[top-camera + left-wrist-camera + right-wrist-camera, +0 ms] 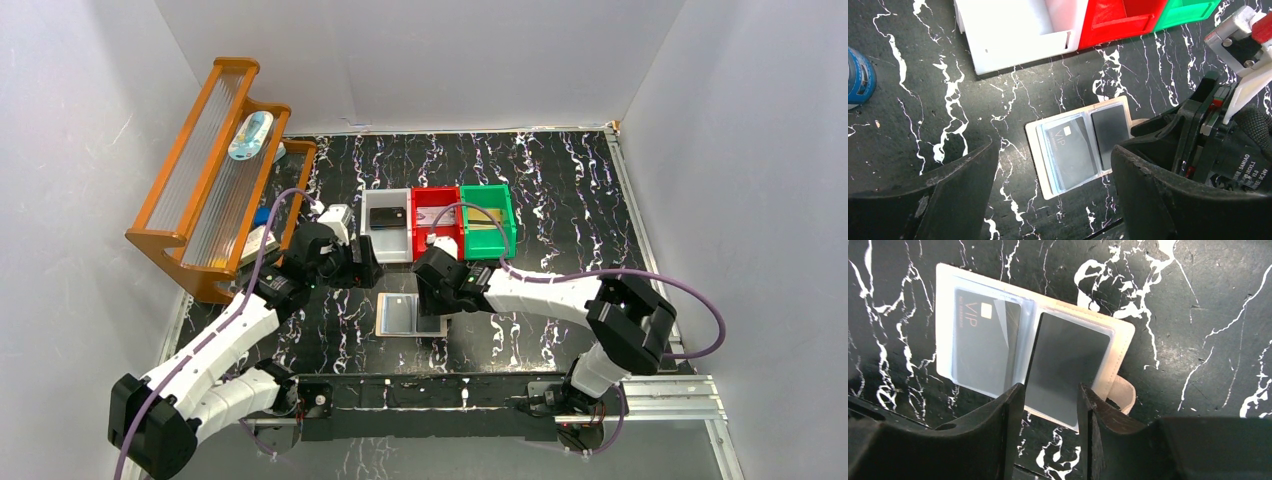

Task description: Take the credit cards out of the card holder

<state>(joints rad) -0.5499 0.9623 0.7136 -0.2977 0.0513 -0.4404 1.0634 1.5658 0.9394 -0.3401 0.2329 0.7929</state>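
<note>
The tan card holder [387,322] lies open and flat on the black marbled table, just in front of the bins. Its left pale blue pocket holds a dark card marked VIP [980,347], its right pocket a plain dark card [1065,360]. The strap tab [1125,392] sticks out on the right. My right gripper [1050,389] hovers over the near edge of the right pocket, jaws partly apart and holding nothing. My left gripper [1054,150] stands wide open above the holder's left side, empty. The right gripper [1198,130] also shows in the left wrist view, beside the holder.
Grey [390,248], red [436,195] and green [487,190] bins stand in a row behind the holder; the grey one has a dark card in it. A wooden rack [215,170] stands at the left. A blue round object [859,75] lies near it.
</note>
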